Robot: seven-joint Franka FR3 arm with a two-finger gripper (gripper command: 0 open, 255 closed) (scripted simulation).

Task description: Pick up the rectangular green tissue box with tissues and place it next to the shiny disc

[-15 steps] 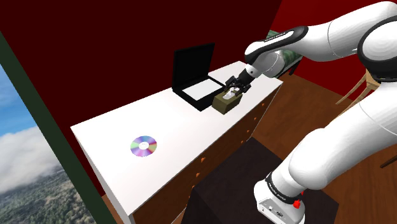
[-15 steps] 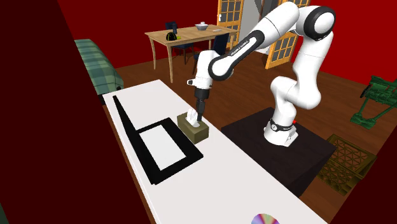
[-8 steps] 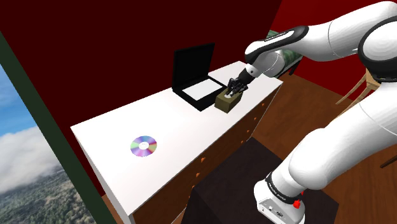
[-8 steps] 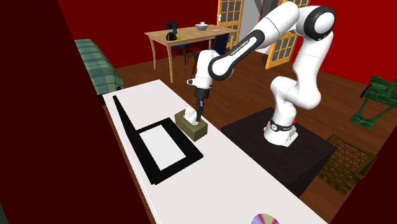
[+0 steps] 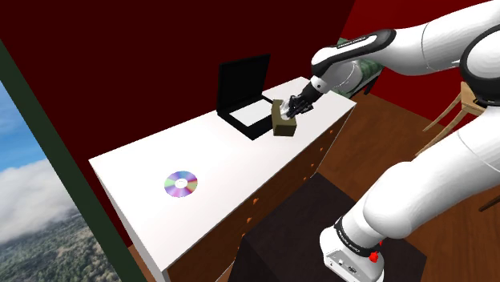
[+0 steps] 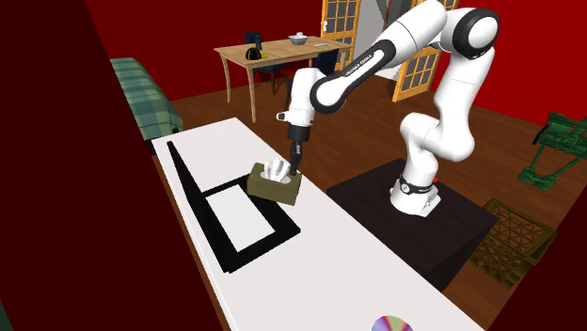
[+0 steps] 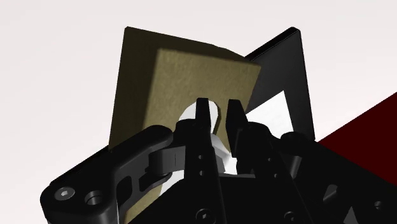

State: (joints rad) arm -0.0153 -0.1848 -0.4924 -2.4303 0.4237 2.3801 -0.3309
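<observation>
Tissue box (image 6: pixel 276 184), where is it sitting?
It is hanging tilted just under the tool (image 6: pixel 294 167), seemingly clear of the tabletop (image 5: pixel 208 160).
How is the tool gripping?
Its fingers are pinching nearly closed on the white tissue at the olive tissue box's top, and that is looking like a thin hold.
What is the carry calling for?
Probably travelling slowly, avoiding swinging, steering off the laptop (image 5: pixel 244 84) just beside the tool, and leaving alone the disc (image 5: pixel 181 183) lying well apart from it.

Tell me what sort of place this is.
Probably a living or dining room in a house: a wooden table, glazed doors and a green sofa stand behind the arm.
</observation>
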